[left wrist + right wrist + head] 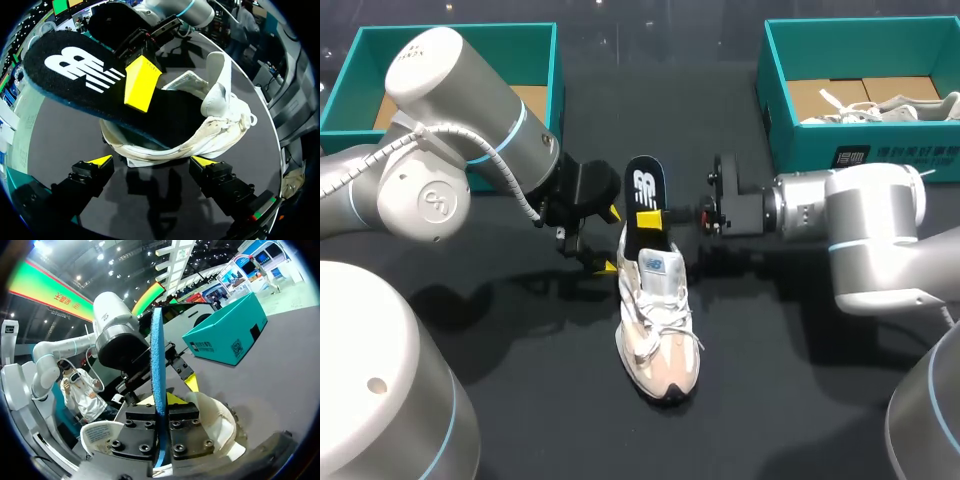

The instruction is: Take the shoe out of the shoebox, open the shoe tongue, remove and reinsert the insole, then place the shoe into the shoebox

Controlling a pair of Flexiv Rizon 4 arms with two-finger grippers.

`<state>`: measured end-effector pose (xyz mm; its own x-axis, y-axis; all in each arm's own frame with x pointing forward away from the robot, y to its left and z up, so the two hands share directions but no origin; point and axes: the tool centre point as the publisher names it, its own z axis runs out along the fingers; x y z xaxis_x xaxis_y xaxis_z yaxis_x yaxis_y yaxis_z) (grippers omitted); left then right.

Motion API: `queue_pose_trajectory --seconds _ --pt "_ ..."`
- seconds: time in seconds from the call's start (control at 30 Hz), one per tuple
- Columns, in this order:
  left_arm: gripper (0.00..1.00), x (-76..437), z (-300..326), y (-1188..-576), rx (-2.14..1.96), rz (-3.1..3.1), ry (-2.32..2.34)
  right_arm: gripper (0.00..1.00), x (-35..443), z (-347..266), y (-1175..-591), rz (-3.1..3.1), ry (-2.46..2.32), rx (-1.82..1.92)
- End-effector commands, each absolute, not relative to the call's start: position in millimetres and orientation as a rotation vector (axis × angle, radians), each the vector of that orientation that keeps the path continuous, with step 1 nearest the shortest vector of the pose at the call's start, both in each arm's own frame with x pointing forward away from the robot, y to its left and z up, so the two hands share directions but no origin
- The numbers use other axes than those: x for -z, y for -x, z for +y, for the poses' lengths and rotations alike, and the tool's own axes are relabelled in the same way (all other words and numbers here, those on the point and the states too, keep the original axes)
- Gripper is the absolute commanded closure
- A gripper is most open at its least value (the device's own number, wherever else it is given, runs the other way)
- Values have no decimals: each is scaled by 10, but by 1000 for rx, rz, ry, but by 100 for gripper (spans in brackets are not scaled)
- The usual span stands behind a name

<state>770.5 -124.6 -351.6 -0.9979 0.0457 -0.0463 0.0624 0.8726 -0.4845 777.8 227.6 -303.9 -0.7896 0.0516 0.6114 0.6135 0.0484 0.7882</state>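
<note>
- Dark tabletop (790, 390) under both arms, and the shoe is out of its box, so step one looks done.
- Far left, a teal shoebox (460, 35) sits open with only its cardboard floor showing. It is probably where the shoe ends up, though that is a guess.
- Left gripper (611, 240) is spread wide at the heel, both yellow tips left of the shoe, clamping nothing. It looks placed to steady the shoe.
- Centre stage: the pale shoe (660, 325) lies on the table, toe toward the robot, tongue lifted clear, collar gaping.
- Black insole (645, 185) stands up out of the heel opening, its front end down inside the shoe. Coming out or going back in? These views can't say.
- Right gripper (655, 215) is pinched tight on the insole, one finger on each face.
- Far right, a second teal box (880, 155) holds another white shoe (890, 108), well apart from the action.
- Left to do, at least: seat the insole flat, then box the shoe. Nothing blocks the route to either box, though the left gripper does crowd the heel.
</note>
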Motion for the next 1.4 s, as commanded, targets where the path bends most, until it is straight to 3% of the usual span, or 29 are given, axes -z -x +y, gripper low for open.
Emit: queue_pose_trajectory --seconds 0.03,0.4,0.47,0.5,0.57,0.8,0.87,0.93,0.97,1.4 --pt "0 3525 -1248 -7705 779 3007 -87 100 3233 2287 -7650 -1873 697 1792" --pt "0 3525 -1248 -7705 779 3007 -87 100 3347 2309 -7446 -1845 790 1768" --pt "0 3525 -1248 -7705 779 3007 -87 69 3273 2332 -7483 -1869 768 1771" --pt "0 3525 -1248 -7705 779 3007 -87 60 3245 2338 -7505 -1879 756 1772" --pt "0 3525 -1248 -7705 779 3007 -87 56 3191 2345 -7561 -1904 732 1771" --pt "0 3525 -1248 -7705 779 3007 -87 59 3077 2375 -7740 -1958 674 1755" --pt "0 3525 -1248 -7705 779 3007 -87 65 3065 2374 -7772 -1960 667 1753" --pt "0 3525 -1248 -7705 779 3007 -87 81 3068 2372 -7798 -1959 666 1753" --pt "0 3525 -1248 -7705 779 3007 -87 100 3075 2371 -7807 -1955 669 1752" --pt "0 3525 -1248 -7705 779 3007 -87 100 3336 2348 -7505 -1879 771 1699"
